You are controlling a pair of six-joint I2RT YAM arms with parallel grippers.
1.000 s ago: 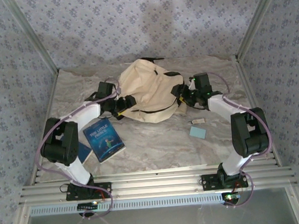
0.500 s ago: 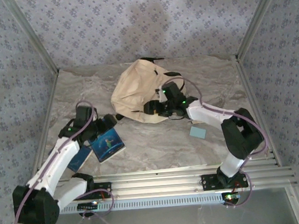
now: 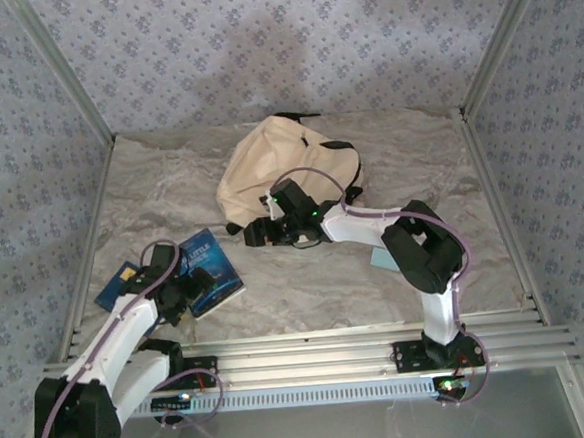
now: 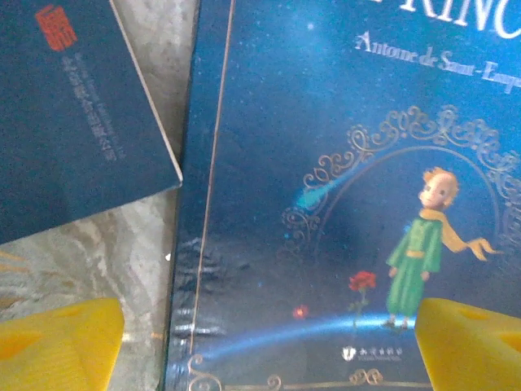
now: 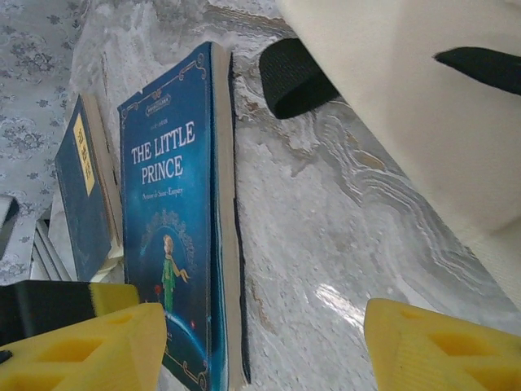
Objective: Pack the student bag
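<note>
The cream student bag (image 3: 279, 170) lies slumped at the back middle of the table, and its side (image 5: 407, 98) and a black strap (image 5: 297, 77) are close in the right wrist view. My right gripper (image 3: 256, 235) is low at the bag's near-left edge, open (image 5: 260, 354) over bare table. The blue Little Prince book (image 3: 213, 267) lies flat at the near left, its cover (image 4: 342, 204) and page edge (image 5: 224, 228) visible. My left gripper (image 3: 189, 288) hovers just over this book, open (image 4: 269, 354), with one yellow fingertip (image 4: 57, 346) beyond the book's left edge.
A second dark blue book (image 3: 116, 284) lies left of the first, its corner (image 4: 73, 122) next to it. A small light blue card (image 3: 379, 258) peeks out by the right arm. Patterned walls and metal rails enclose the marble table (image 3: 307, 288).
My left arm pulled back from the bag to the near left and now hovers over the Little Prince book. My right arm swung left across the bag's front, which shifted slightly.
</note>
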